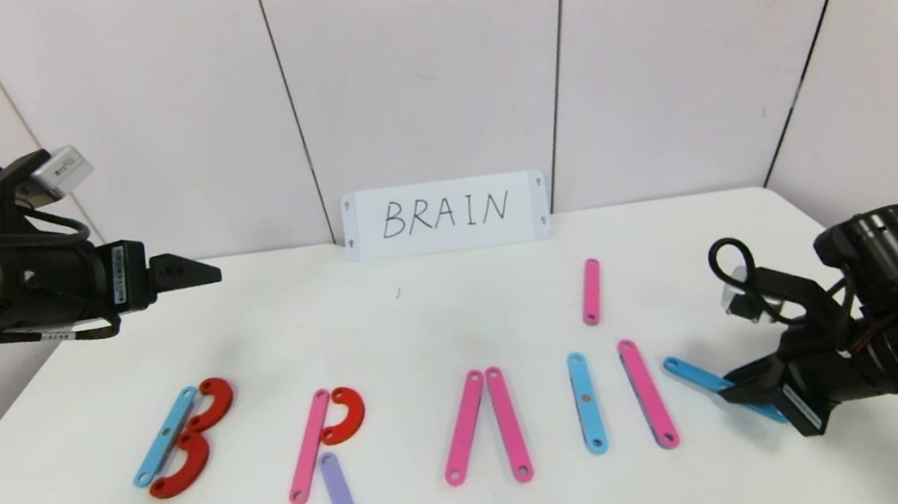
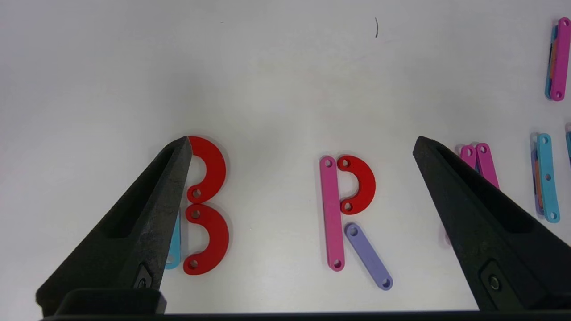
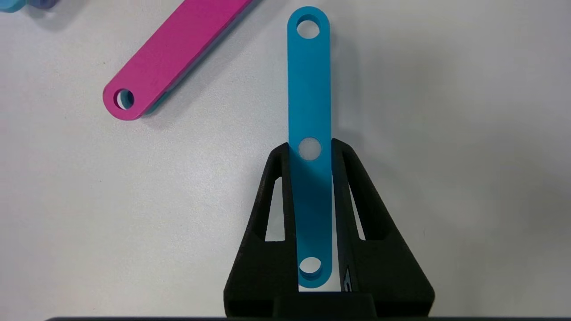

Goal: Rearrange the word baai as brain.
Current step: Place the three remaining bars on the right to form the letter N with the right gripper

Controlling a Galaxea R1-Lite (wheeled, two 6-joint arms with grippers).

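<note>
The row of letters lies across the white table (image 1: 424,325): a B (image 1: 187,438) made of a blue bar and two red C pieces, an R (image 1: 310,446) in pink, red and purple, two leaning pink bars (image 1: 465,426), an upright blue bar (image 1: 586,401) and a slanted pink bar (image 1: 648,393). My right gripper (image 1: 732,392) at the row's right end is shut on a blue bar (image 3: 309,89), which sticks out from the jaws toward the slanted pink bar, low at the table. My left gripper (image 1: 200,273) hangs open high above the B and R (image 2: 330,209), holding nothing.
A white card (image 1: 445,215) with BRAIN handwritten on it leans against the back wall. A short pink bar (image 1: 590,291) lies alone behind the right part of the row. The table top runs on below the letters.
</note>
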